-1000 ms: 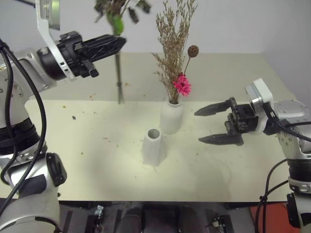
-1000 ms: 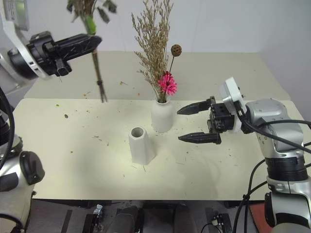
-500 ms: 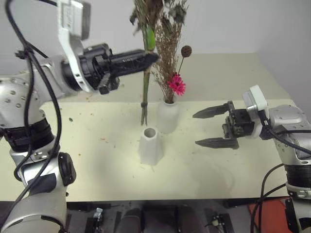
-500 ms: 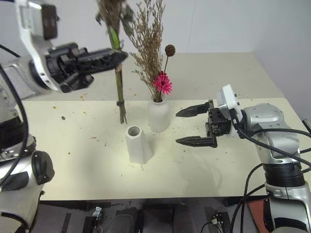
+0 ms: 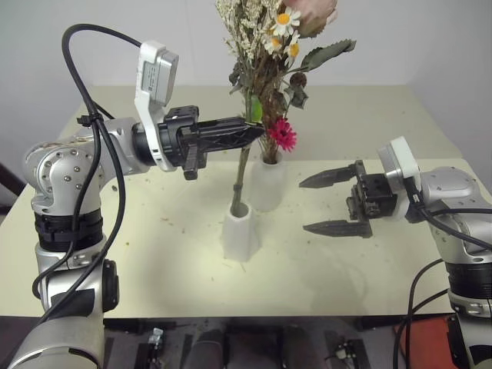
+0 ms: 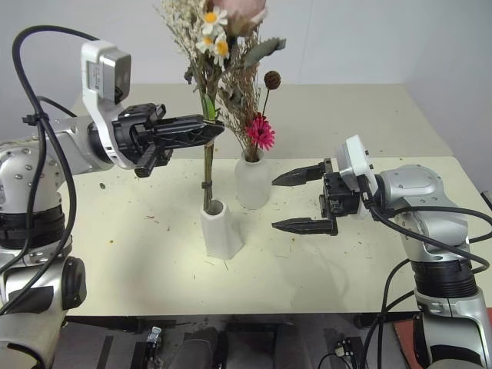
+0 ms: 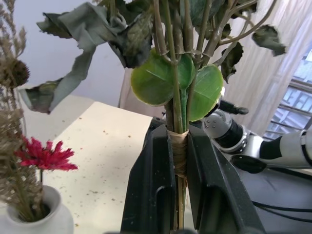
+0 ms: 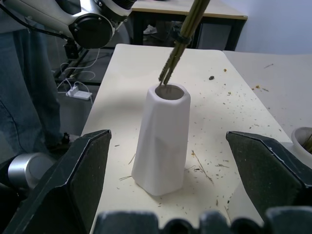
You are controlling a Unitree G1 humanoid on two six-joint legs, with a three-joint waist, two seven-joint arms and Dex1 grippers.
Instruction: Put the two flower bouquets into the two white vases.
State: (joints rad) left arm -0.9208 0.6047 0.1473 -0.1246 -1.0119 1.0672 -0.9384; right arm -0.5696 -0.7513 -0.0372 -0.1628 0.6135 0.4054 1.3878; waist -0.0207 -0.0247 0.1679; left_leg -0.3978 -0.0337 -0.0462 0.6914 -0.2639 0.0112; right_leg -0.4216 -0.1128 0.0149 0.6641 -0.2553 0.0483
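**Second bouquet at the mouth of the tapered vase**

The tapered vase (image 5: 241, 231) stands upright on the table (image 5: 154, 261) and serves as the reference point. Just behind it and slightly to its right stands the rounded vase (image 5: 267, 184), already holding the tan grasses with the magenta daisy (image 5: 282, 134). The two vases are close together; whether they touch cannot be told from here.

Directly above the tapered vase hangs the fuller bouquet (image 6: 207, 46), with cream sprigs, green leaves and a pale pink rose at the top. Its stems run down, leaning a little, and their tips sit at the vase's opening, apparently just inside the rim.

The left gripper (image 5: 250, 132) reaches in from the left of the tapered vase, well above it, and is clamped on the bound part of the stems just below the round green leaves (image 7: 168, 83).

The right gripper (image 6: 292, 201) waits to the right of the tapered vase, at about its height and apart from it, fingers spread wide and holding nothing. Dried plant crumbs (image 8: 229, 92) lie scattered over the table around both vases.
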